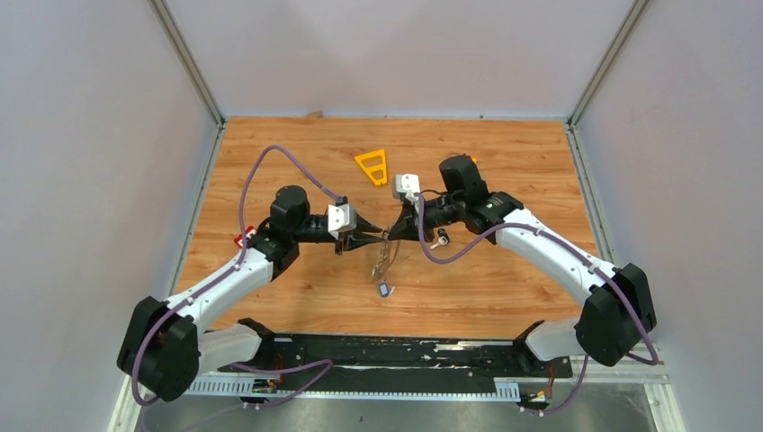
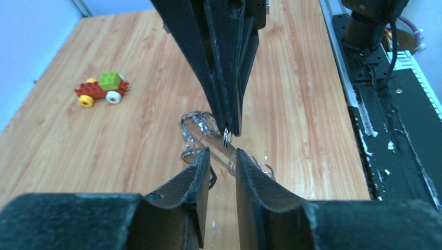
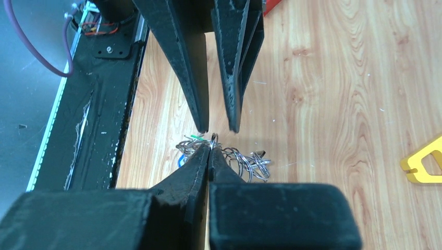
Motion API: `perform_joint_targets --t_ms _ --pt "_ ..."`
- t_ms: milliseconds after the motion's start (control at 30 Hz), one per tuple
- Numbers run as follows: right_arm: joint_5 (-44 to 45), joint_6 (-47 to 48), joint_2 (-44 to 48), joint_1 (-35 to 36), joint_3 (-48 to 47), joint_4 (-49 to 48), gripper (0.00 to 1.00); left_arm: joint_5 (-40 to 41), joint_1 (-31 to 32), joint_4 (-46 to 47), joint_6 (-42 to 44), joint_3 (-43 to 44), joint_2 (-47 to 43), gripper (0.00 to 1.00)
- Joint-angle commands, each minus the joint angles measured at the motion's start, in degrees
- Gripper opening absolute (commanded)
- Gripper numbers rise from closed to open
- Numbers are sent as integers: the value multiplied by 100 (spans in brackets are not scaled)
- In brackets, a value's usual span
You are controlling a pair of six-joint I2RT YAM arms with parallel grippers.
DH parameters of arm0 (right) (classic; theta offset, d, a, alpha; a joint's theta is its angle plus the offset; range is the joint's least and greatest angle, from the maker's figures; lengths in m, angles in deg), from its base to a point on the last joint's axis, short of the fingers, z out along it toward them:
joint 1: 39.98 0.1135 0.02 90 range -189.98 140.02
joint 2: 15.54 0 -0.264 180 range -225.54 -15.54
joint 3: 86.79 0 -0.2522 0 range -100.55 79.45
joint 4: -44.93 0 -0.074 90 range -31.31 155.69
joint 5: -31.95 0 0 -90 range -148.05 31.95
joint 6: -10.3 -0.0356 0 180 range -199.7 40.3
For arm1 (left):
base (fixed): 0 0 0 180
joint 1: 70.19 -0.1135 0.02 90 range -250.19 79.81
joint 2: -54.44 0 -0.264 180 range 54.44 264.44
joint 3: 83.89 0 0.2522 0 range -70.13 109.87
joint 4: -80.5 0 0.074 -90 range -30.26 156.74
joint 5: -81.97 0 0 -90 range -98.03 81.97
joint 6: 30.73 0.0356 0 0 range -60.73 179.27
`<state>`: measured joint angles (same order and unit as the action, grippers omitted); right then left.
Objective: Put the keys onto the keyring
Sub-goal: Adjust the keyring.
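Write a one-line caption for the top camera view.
Left gripper and right gripper meet tip to tip at the keyring and keys above a wooden table.

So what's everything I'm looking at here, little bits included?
table: one, light wood, under everything.
triangle frame: one, yellow, far middle of the table.
toy block car: one, red, green and yellow, far right side.
keyring: one, silver loop, centre, at the pincer tips.
keys: at least two; blue-tagged below the loop, black-tagged beside the right arm; any others are too tangled to count.
base rail: one, black, near edge.
arms: two, white and black, meeting mid-table.
left pincer: black, fingers apart.
right pincer: black, closed on the keyring's wire.
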<state>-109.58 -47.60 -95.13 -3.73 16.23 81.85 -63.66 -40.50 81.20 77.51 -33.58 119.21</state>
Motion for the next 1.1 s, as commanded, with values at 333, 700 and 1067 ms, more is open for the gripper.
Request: perform_joint_targets --t_ms 333,700,1067 --pt "-990 -1365 106 -240 238 -1474 0 -1205 -220 1749 -12 115 777 33" --pt "-1181 -1364 72 -327 271 -1501 0 -1224 -213 3074 -743 -307 827 12" --pt "-820 -1135 84 -416 329 -1397 0 -1028 -218 2716 -956 -245 741 0"
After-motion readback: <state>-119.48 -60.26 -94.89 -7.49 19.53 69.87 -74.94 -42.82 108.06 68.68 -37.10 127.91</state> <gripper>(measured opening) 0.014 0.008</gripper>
